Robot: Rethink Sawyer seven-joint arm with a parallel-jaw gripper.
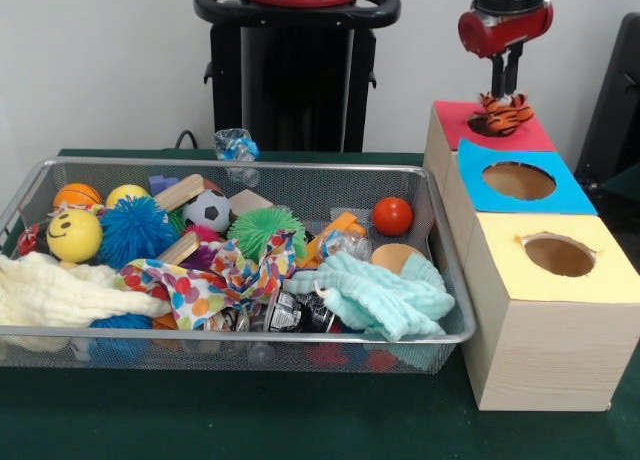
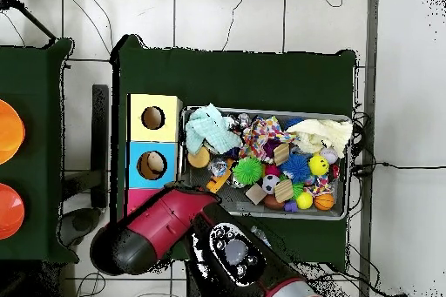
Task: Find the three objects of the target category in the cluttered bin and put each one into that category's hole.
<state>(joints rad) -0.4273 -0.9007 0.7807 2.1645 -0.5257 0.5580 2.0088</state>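
Observation:
My gripper [image 1: 505, 92] hangs over the red-topped box [image 1: 530, 135], the farthest of three wooden boxes. Its fingers are shut on the top of a small orange and black striped tiger toy [image 1: 508, 114], which sits at the near rim of that box's hole. In the overhead view the red and black arm [image 2: 174, 224] covers the gripper and most of the red box [image 2: 138, 198]. The wire bin [image 1: 240, 163] is packed with balls, cloths and blocks. Among them are a yellow smiley ball [image 1: 74, 235], a soccer ball [image 1: 208, 210] and a red ball [image 1: 392, 216].
A blue-topped box [image 1: 570, 195] and a yellow-topped box [image 1: 610, 275], each with a round hole, stand in line towards the camera. A mint cloth [image 1: 380, 295], a cream cloth [image 1: 60, 292] and a dotted cloth [image 1: 215, 280] lie along the bin's front. The bin rim [image 2: 270, 110] adjoins the boxes.

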